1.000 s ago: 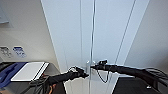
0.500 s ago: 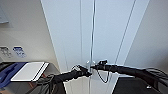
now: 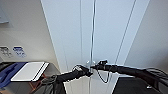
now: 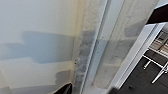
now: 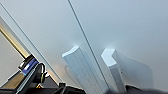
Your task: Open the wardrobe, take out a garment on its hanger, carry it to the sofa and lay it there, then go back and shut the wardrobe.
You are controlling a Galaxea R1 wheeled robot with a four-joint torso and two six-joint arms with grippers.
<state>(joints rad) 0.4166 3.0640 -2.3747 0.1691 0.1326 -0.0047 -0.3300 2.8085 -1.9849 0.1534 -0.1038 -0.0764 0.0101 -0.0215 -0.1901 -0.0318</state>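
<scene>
- Head view: both hands, left hand (image 3: 86,71) and right hand (image 3: 96,66), stay at the handles (image 3: 90,62) of the shut wardrobe (image 3: 100,35); only the left hand has shifted a little.
- Grip: can't tell for either; opening is still pending.

The wardrobe (image 3: 100,37) stands straight ahead, its two handles (image 3: 90,62) side by side at the door seam (both arms reach there); a table (image 3: 30,71) sits left.

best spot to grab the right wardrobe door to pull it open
Grip the small white block handle beside the centre seam of the tall white wardrobe, coming straight from the front. It juts out from an otherwise flat, closed door, so it is probably the only graspable part.
</scene>
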